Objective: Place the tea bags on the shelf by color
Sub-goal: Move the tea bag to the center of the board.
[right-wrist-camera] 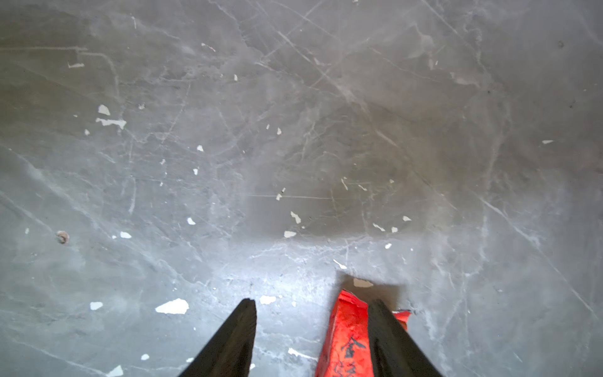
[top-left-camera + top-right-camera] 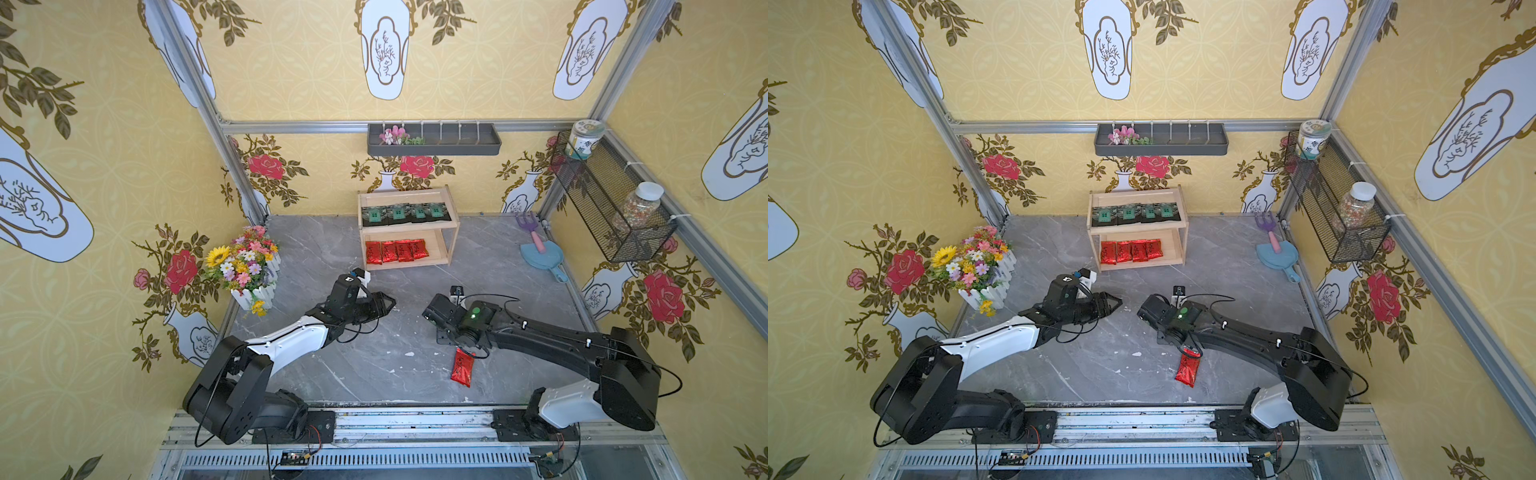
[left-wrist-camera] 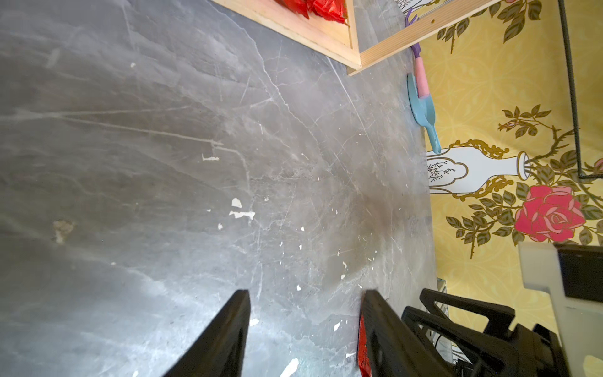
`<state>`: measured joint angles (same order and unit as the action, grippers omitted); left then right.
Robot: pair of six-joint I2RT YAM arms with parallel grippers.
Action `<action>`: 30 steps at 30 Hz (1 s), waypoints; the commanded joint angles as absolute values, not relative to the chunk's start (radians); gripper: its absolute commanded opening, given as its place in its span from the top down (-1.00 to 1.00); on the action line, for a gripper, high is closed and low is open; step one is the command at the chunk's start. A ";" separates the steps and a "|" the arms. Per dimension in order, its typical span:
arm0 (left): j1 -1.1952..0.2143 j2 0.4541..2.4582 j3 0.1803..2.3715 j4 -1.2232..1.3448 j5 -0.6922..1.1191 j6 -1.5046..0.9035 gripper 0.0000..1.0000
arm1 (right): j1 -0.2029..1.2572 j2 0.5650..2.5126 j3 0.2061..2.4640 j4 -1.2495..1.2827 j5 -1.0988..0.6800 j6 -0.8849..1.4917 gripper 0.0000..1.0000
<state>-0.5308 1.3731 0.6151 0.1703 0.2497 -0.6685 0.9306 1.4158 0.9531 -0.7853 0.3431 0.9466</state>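
Note:
The wooden shelf (image 2: 403, 192) (image 2: 1136, 192) stands at the back. Its upper tier holds a row of black tea bags (image 2: 405, 214), its lower tier a row of red ones (image 2: 397, 251). Another red tea bag (image 2: 462, 370) (image 2: 1187, 370) lies on the grey floor near the front. My right gripper (image 2: 463, 351) (image 1: 313, 303) points down over its far end and is open. In the right wrist view the red tea bag (image 1: 349, 336) lies below the fingers, partly hidden behind the right one. My left gripper (image 2: 390, 305) (image 3: 306, 303) hovers mid-floor, open and empty.
A flower box (image 2: 245, 266) stands at the left wall. A blue scoop with a pink rake (image 2: 542, 255) lies at the right wall. Above them hang a wire basket (image 2: 611, 208) with jars and a grey wall tray (image 2: 434, 139).

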 commanded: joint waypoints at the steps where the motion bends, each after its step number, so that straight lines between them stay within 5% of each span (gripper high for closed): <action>1: -0.540 1.368 0.611 0.158 0.238 -0.642 -0.22 | 0.950 1.390 0.942 -0.848 0.389 0.974 -0.18; 10: -0.560 1.383 0.618 0.158 0.239 -0.638 -0.22 | 0.989 1.377 0.912 -0.901 0.401 1.037 -0.36; 18: -0.577 1.424 0.628 0.183 0.239 -0.650 -0.23 | 1.002 1.331 0.861 -0.923 0.356 1.107 -0.83; 30: -0.580 1.448 0.638 0.193 0.253 -0.656 -0.27 | 0.998 1.229 0.752 -0.903 0.214 1.241 -0.97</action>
